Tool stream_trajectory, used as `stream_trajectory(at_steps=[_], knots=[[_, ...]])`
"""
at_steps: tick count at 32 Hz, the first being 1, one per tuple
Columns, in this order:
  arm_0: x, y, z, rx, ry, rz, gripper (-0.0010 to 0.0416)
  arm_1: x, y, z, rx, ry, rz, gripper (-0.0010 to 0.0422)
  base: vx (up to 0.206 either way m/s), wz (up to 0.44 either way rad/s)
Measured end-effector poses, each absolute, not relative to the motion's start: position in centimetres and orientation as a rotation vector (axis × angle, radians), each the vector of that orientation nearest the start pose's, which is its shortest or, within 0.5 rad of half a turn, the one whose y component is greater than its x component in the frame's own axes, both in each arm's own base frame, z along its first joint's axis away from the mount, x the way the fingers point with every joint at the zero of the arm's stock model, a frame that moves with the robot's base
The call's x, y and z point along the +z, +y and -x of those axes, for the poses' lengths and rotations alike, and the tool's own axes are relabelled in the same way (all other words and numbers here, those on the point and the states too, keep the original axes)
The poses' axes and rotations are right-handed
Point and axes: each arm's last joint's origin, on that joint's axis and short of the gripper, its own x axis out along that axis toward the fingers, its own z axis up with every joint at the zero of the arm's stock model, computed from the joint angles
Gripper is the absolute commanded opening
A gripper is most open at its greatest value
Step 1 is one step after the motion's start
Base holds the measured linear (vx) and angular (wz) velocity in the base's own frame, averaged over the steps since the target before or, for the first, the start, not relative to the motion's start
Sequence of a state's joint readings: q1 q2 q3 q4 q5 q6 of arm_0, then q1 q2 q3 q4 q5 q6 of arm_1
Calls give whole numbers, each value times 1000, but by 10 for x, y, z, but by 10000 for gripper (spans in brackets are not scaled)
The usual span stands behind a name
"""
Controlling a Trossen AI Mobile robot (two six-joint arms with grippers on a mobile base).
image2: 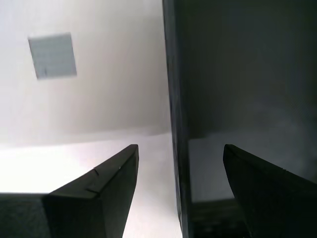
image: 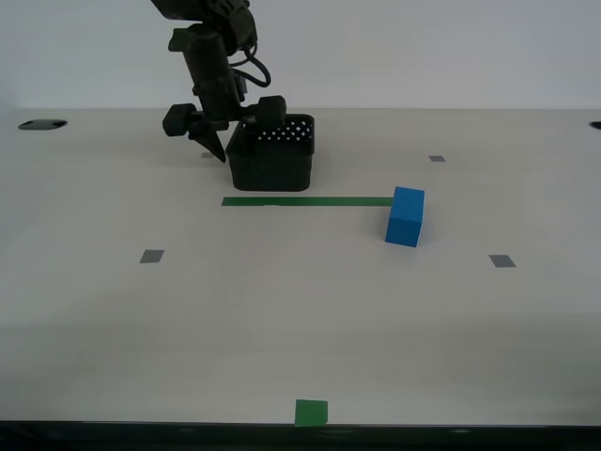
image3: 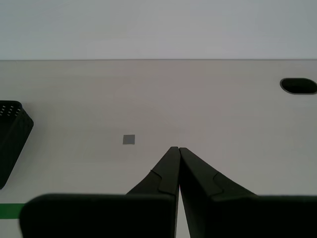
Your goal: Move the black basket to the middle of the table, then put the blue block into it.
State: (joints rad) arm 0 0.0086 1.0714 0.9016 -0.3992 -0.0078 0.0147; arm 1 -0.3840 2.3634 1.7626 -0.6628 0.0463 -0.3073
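Observation:
The black basket (image: 277, 160) stands on the table (image: 282, 310) at the far middle, just behind a long green tape strip (image: 305, 200). My second gripper (image: 237, 136) hangs over the wall of the basket on the exterior view's left, one finger outside and one inside. In the second wrist view the jaws (image2: 179, 147) are open, straddling the basket wall (image2: 173, 99) with gaps on both sides. The blue block (image: 406, 216) lies at the strip's end on the exterior view's right. My first gripper (image3: 176, 148) is shut and empty over bare table, with the basket (image3: 12, 134) off to one side.
Grey tape squares (image: 151, 256) (image: 502, 261) (image: 437, 158) dot the tabletop. A green tape square (image: 311, 412) sits at the near edge. A dark cable hole (image: 42, 124) is at the far corner on the exterior view's left; another hole (image3: 298, 85) shows in the first wrist view.

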Motion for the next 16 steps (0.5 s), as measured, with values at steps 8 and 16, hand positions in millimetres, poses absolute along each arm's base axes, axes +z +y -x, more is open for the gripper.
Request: stream_trajectory(at_steps=[8,16], knots=[[301,2,-227,13,562,-14,0,108,-180,-439,-154,1290,81,53,0,0],[301,2,-227,12,562,-14,0,108,-182,-437,-187,1309,101,-2,0,0]])
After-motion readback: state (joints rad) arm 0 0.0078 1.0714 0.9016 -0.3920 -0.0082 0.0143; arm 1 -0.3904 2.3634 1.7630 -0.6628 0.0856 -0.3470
